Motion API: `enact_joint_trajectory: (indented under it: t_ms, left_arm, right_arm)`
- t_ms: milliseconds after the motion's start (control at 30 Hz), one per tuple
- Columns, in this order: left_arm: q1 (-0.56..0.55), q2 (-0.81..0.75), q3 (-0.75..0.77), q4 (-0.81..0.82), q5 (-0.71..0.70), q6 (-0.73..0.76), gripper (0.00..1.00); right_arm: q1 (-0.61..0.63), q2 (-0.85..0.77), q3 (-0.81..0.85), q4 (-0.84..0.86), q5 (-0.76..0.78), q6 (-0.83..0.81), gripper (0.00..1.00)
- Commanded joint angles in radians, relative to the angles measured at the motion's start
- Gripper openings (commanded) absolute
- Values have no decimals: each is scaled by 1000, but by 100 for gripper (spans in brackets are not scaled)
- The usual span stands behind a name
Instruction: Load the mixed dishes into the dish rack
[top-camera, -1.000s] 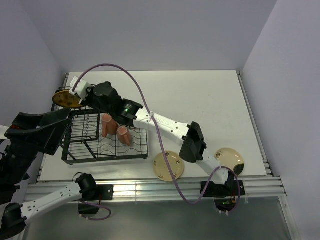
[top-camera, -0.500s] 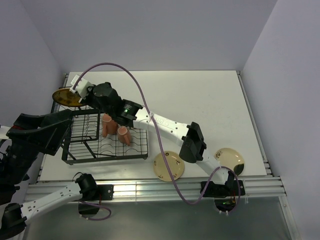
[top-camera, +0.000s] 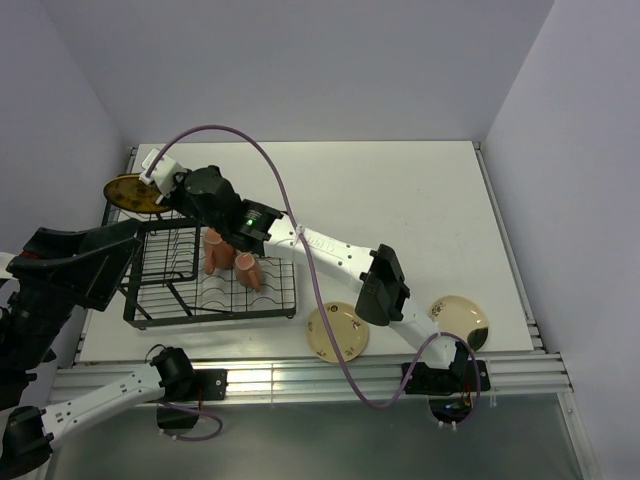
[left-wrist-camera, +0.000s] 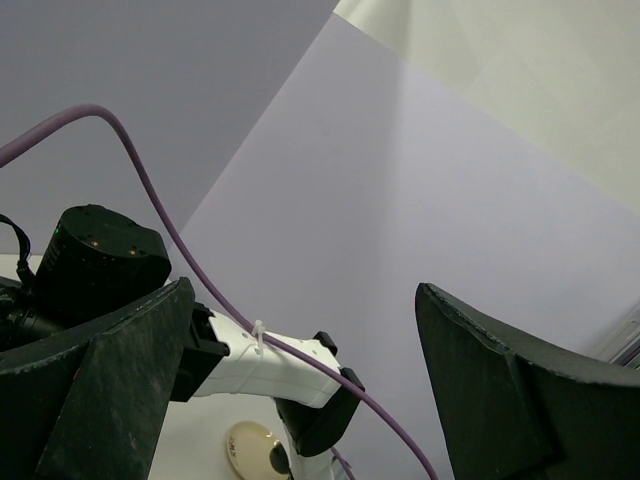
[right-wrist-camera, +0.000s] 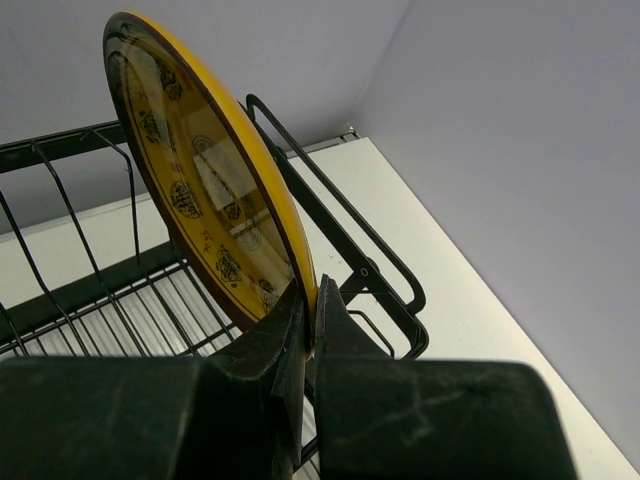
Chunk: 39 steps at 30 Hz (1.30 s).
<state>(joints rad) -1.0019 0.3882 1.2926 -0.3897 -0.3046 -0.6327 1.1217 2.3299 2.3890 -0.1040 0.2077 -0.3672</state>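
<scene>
The right gripper (right-wrist-camera: 310, 312) is clenched on the lower rim of the mustard-yellow plate (right-wrist-camera: 205, 170), which it holds on edge, tilted, over the dish rack (top-camera: 215, 314) at its 10 o'clock corner. The step in hand appears to be slotting this plate. It likely needs lowering between the dividers, clear of the raised rail. The mugs (top-camera: 230, 260) take up mid-rack and the wall (top-camera: 60, 150) crowds 9 o'clock. The left gripper (left-wrist-camera: 302, 300) hangs released at 8 o'clock. Two cream plates (top-camera: 337, 332) wait at 4 o'clock.

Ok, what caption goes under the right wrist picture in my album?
Right claw pinching the rim of the tilted yellow plate, black dish rack behind.
</scene>
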Motion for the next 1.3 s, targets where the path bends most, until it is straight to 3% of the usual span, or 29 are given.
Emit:
enact_joint_trajectory:
  t_ms: [0,633,1267]
  left_arm:
    - [0,-2,22,-1,-4,-2,99]
    - [-1,-14,22,-17,-14,5,99]
    - [-1,-28,24,-34,-25,8,99]
  right_arm:
    - [-8,13,47,58,13,4,0]
    - [-20,0,-27,72,-8,25,0]
    - [-6,-56,-201,148,32,33,0]
